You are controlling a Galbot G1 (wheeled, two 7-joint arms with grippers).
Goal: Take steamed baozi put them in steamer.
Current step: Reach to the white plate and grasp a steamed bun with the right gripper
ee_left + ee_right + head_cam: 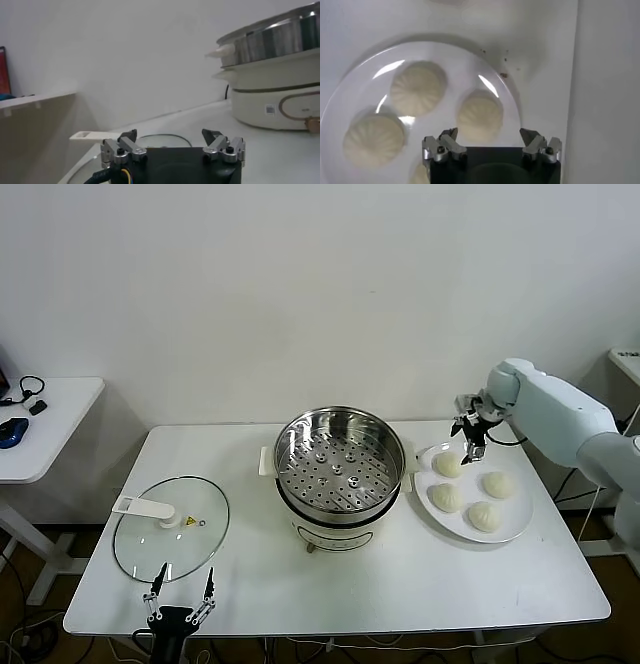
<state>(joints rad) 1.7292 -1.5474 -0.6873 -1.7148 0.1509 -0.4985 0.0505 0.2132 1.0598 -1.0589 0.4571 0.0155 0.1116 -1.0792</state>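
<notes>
Four buns (447,465) on plate (520,524) near table's right edge, steamer (340,459) mid-table with bare tabletop around. Right gripper (472,446) released above farthest bun; left gripper (180,592) spread at front-left edge beside lid (170,529)

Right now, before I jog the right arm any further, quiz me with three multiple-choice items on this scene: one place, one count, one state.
1. Where is the right gripper?
A. above the plate
B. inside the steamer
C. over the glass lid

2. How many baozi lie on the plate?
A. two
B. three
C. four

3. What does the steamer tray hold?
A. one bun
B. nothing
C. the lid

Answers: 1 A, it hangs over the plate's far bun. 2 C, the head view shows four. 3 B, the perforated tray is bare. The left gripper waits, open, near the lid.
</notes>
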